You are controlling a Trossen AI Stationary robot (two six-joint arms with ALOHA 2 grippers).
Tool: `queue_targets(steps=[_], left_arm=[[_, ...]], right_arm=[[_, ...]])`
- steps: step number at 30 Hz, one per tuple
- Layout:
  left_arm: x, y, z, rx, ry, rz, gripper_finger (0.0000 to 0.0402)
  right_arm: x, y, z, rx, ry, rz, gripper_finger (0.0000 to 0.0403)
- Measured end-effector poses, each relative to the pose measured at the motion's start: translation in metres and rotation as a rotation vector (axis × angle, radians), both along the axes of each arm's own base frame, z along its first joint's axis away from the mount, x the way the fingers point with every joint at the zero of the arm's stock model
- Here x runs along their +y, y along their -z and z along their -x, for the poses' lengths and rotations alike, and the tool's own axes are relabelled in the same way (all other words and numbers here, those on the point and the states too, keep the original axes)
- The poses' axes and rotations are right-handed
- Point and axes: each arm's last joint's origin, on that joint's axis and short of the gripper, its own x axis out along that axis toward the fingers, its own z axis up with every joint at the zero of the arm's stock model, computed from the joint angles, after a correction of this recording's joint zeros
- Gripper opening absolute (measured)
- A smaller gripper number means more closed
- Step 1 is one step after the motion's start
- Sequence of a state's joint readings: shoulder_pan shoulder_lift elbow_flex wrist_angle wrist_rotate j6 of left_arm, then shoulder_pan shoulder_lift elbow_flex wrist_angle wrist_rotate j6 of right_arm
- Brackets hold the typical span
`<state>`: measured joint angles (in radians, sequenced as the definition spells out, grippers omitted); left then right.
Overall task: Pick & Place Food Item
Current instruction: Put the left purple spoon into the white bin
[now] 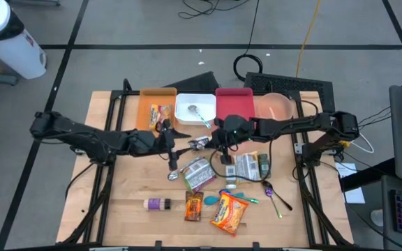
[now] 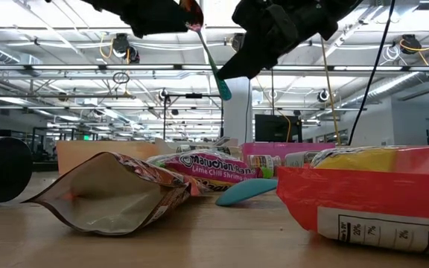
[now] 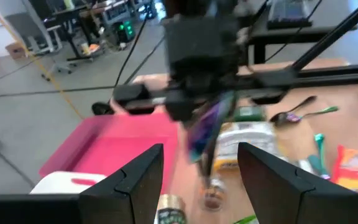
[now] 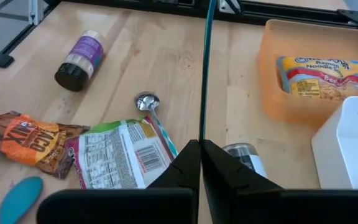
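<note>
My right gripper (image 1: 222, 139) is shut on a teal-handled spoon (image 2: 213, 71) high above the table's middle. The spoon's dark bowl end (image 2: 192, 11) points at my left gripper (image 1: 172, 143), which is open. Its fingers (image 3: 143, 171) face the right gripper, with the blurred spoon (image 3: 205, 134) just ahead of them. Whether they touch it I cannot tell. Food packets lie flat below: a shrimp-chips packet (image 1: 197, 171), a white-green packet (image 1: 246, 166), an orange bag (image 1: 229, 213) and a taco packet (image 1: 194, 207). My right gripper pinches the spoon's thin teal handle (image 4: 203, 134) between its two shut fingers, close to the handle's free end (image 2: 224, 93). The spoon runs on straight ahead of the fingertips. It is lifted clear of the table and tilted, bowl end uppermost.
Along the far edge stand an orange bin (image 1: 155, 108) with a noodle packet, a white bin (image 1: 194, 108), a pink bin (image 1: 234, 101) and a salmon bowl (image 1: 278, 106). On the table lie a purple-labelled bottle (image 1: 158, 203), a can (image 4: 241, 152), a metal spoon (image 4: 148, 102) and a purple spoon (image 1: 274, 192).
</note>
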<state>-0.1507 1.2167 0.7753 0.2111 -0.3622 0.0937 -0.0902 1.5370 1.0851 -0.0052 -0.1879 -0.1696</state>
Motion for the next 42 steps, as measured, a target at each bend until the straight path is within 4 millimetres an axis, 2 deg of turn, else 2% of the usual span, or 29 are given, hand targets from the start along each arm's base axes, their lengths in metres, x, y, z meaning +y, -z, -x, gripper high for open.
queue_targets(steps=[12, 16, 24, 29, 35, 42], left_arm=[[0.0039, 0.001, -0.0056, -0.025, -0.009, -0.011, 0.0204], [0.004, 0.0008, -0.0057, -0.027, -0.009, -0.01, 0.0159], [0.0044, -0.0002, -0.0058, -0.031, -0.014, -0.041, 0.0019], [0.0047, 0.0005, -0.0056, -0.024, -0.022, -0.039, 0.0013], [0.0046, 0.001, -0.0055, -0.022, -0.021, -0.026, 0.0007], [0.0025, 0.0006, -0.0046, -0.027, -0.074, -0.031, 0.0005]], right_arm=[[0.0026, 0.0026, 0.0014, 0.03, -0.008, -0.002, 0.0], [0.0026, 0.0026, 0.0015, 0.03, -0.008, -0.003, 0.0], [0.0027, 0.0023, 0.0013, 0.027, -0.013, -0.008, 0.0], [0.0027, 0.0021, 0.0011, 0.023, -0.012, -0.004, 0.0003], [0.0029, 0.002, 0.0011, 0.021, -0.023, 0.014, 0.0044], [0.0023, 0.0008, 0.0024, 0.023, -0.014, 0.015, 0.0136]])
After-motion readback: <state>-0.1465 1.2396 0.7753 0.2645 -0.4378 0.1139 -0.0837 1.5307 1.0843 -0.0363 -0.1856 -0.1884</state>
